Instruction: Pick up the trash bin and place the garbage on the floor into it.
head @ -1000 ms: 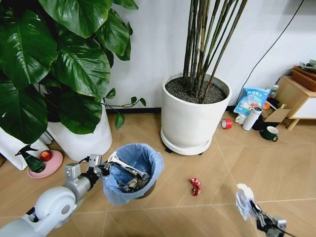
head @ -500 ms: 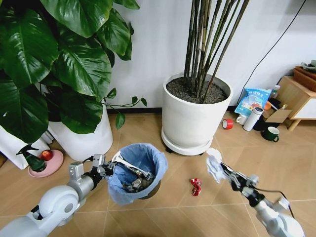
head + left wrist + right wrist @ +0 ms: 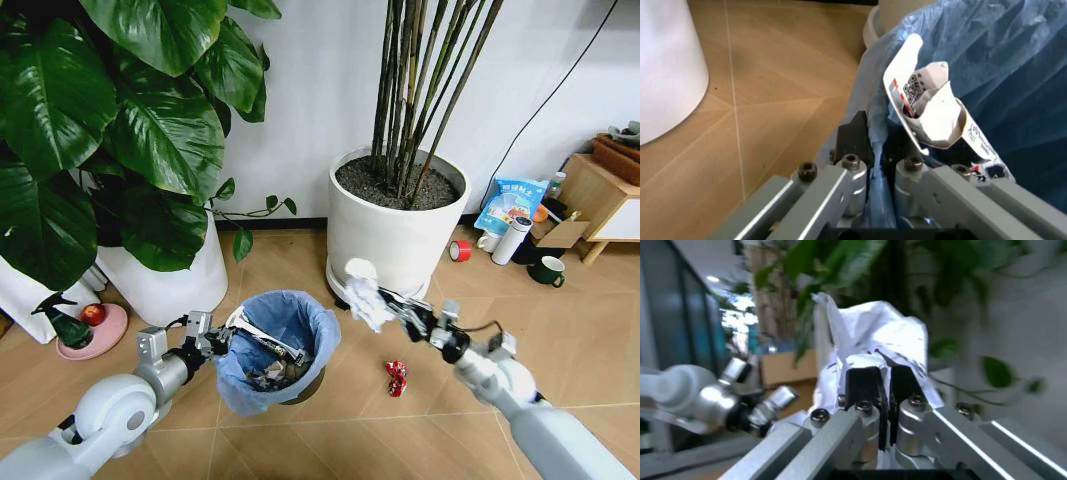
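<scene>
Head view, from left to right: the left gripper (image 3: 222, 340) reaches in from the lower left and pinches the near rim of the trash bin (image 3: 280, 350), its blue bag folded over the edge. The bin hangs tilted just above the floor (image 3: 330, 440), with wrappers and paper scraps lying inside it. Left wrist view confirms the grip: the two dark fingers (image 3: 855, 137) are drawn narrow with the blue bag (image 3: 987, 65) clamped between them, and a white printed wrapper (image 3: 933, 115) sticks up right beside them inside the bin. Next comes the right gripper (image 3: 385, 303), stretched in from the lower right and held in the air just right of the bin's rim, in front of the white plant pot (image 3: 395, 235). It clamps a crumpled white tissue (image 3: 365, 295); in the right wrist view the fingers (image 3: 863, 382) are nearly together on that tissue (image 3: 870, 335). On the floor below that arm lies a red crumpled wrapper (image 3: 397, 377), apart from the bin.
</scene>
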`<state>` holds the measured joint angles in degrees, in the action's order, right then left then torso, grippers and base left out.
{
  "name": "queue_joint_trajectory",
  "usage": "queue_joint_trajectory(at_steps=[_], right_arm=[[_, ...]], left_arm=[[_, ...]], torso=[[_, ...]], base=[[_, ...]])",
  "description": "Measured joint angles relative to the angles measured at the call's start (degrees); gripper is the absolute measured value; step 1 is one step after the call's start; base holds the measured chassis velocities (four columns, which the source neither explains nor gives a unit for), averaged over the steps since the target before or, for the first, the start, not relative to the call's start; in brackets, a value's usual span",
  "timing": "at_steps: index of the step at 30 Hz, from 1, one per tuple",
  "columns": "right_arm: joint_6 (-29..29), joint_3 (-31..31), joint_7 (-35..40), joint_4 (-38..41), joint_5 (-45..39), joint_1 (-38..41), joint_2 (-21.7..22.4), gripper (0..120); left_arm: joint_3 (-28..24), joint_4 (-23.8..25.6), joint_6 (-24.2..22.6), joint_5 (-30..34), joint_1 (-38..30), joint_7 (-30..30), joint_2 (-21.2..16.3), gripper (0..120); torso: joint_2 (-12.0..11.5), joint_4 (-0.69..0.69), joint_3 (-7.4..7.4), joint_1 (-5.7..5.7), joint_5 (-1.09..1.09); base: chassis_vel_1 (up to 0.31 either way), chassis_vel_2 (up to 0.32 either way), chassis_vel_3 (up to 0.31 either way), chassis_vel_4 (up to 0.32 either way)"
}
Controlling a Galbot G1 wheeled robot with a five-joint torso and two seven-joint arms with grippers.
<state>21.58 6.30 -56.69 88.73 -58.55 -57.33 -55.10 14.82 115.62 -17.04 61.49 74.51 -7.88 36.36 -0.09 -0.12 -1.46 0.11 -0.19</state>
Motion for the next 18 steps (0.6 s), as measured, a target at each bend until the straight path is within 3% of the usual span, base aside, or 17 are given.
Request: queue_joint_trajectory(at_steps=[18], right_arm=[[-0.67,-15.84,-0.90,-5.04,-1.92,14.19,-3.76,0]], left_arm=[[0.67,0.33,-0.02,0.07,0.09,-0.55,0.16,0]], torso=[[0.00,-0.01,0.00,0.00,0.01]], base=[[0.000,0.000,0.000,0.000]])
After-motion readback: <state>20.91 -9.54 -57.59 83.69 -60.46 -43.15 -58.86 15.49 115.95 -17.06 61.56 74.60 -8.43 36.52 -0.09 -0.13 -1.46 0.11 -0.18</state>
